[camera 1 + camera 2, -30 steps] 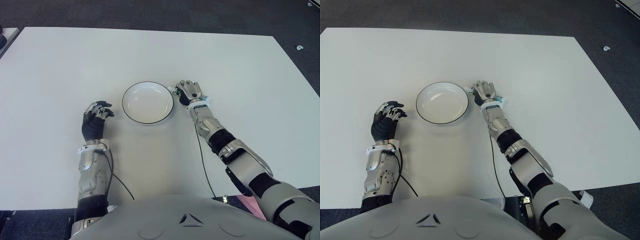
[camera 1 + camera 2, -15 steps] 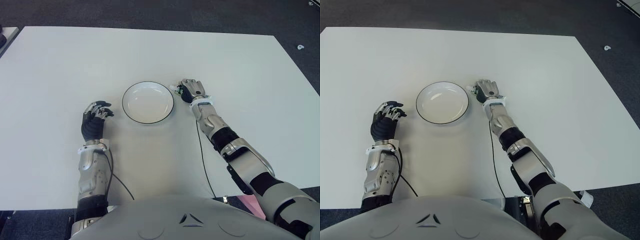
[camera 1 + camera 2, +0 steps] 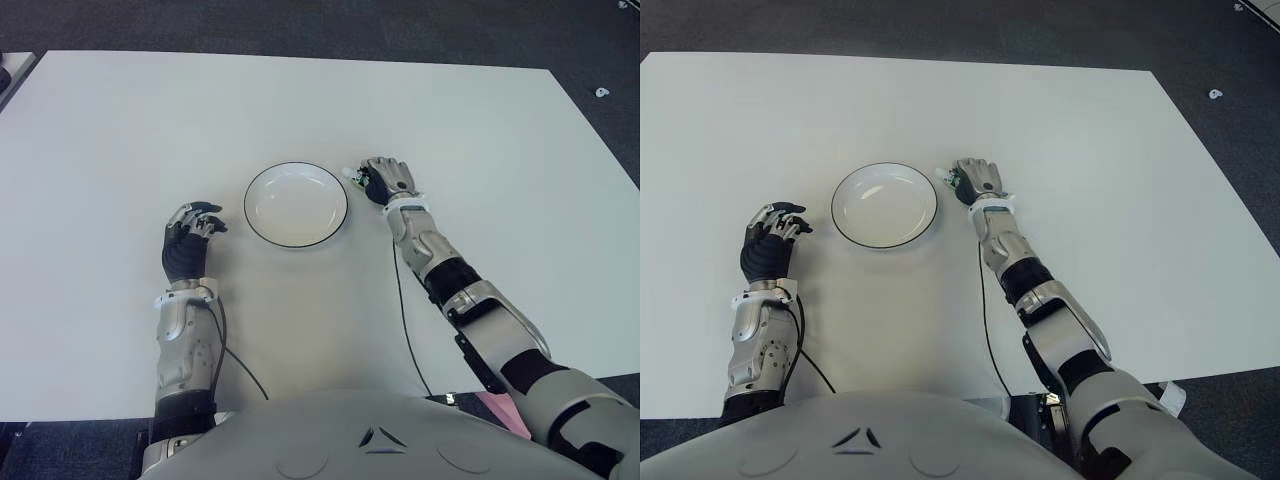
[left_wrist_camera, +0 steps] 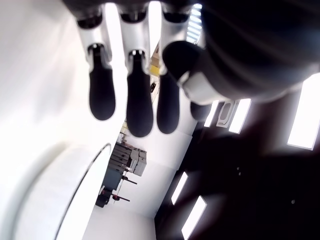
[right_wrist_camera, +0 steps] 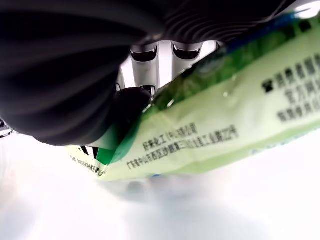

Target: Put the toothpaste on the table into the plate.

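Since the earlier frames, the right hand [image 3: 385,180] has been turned a little, alongside the plate's right rim, and the cap end of the toothpaste now shows past its fingers on the side towards the plate. The left hand has stayed where it was.

The white table [image 3: 120,120] fills most of both eye views, with dark floor [image 3: 300,25] seen beyond its far edge. The white plate [image 3: 262,228], round with a thin dark rim, is seen between the two hands and holds nothing.

The left hand [image 3: 187,243] is seen to the left of the plate, well apart from its rim. Its fingers [image 4: 139,102] are loosely curled, and nothing is held in them, as the left wrist view shows; part of the plate's rim is seen beyond the fingertips there.

The right hand is seen just beside the plate's right rim, its fingers [image 5: 145,55] closed over the toothpaste [image 5: 210,135]. In the right wrist view the green and pale tube is seen clasped under the fingers and close above the table; whether it touches the surface cannot be told. In the eye views only its small pale tip [image 3: 352,174] shows, just past the fingertips, at the plate's rim and not inside the plate.
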Controlling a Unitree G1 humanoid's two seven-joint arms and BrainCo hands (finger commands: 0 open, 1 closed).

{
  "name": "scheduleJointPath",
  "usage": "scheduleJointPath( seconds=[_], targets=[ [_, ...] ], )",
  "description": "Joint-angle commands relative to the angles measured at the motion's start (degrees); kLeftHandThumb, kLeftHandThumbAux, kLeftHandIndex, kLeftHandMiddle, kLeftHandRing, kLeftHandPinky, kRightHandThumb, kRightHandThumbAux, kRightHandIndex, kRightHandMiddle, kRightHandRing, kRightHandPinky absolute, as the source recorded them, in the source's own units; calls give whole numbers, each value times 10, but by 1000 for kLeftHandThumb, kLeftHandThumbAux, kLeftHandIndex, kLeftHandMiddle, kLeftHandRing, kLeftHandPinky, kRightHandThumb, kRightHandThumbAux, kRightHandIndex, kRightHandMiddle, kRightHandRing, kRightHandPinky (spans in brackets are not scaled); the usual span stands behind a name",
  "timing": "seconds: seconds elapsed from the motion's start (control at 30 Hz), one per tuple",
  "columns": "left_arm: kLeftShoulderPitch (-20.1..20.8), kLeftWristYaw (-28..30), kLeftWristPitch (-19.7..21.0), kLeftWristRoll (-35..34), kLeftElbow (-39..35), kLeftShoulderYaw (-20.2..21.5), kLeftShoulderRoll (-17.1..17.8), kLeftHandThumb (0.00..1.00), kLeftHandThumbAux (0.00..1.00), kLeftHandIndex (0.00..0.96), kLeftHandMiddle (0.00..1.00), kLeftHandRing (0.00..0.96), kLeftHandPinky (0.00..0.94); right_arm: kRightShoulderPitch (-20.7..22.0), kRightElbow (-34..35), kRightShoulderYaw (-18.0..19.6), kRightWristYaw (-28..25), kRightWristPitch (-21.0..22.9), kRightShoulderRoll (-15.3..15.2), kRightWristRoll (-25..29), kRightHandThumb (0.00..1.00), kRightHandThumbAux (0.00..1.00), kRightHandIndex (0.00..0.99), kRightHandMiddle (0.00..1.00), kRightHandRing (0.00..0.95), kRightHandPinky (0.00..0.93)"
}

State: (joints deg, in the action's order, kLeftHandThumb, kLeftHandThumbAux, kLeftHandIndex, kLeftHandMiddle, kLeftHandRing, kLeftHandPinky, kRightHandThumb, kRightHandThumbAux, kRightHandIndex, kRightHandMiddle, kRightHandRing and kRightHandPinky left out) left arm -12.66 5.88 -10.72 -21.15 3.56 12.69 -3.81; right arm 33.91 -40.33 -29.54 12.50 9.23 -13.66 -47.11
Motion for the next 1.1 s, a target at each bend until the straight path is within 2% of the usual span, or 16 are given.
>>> scheduleJointPath(
  seconds=[0.03, 0.3, 0.87, 1.1],
  targets=[
    [-24, -12, 25, 5, 24, 2, -9, 841, 674, 436, 472, 574, 536, -40, -8, 5, -7, 6, -6, 15, 847, 682, 394, 546, 846, 859],
    [-22, -9, 25, 1, 26, 3, -11, 840, 675, 431, 475, 574, 539, -47, 29, 24, 13, 13, -6, 20, 845, 681, 394, 541, 834, 845],
    [-20, -14, 22, 13, 26, -1, -12, 840, 675, 430, 475, 568, 534, -63, 131, 66, 79, -25, -20, 31, 847, 680, 396, 539, 825, 838],
    [-18, -9, 15, 8, 31, 1, -13, 840, 674, 434, 473, 567, 533, -79, 212, 75, 73, -36, -23, 33, 847, 681, 395, 537, 828, 833]
  ],
)
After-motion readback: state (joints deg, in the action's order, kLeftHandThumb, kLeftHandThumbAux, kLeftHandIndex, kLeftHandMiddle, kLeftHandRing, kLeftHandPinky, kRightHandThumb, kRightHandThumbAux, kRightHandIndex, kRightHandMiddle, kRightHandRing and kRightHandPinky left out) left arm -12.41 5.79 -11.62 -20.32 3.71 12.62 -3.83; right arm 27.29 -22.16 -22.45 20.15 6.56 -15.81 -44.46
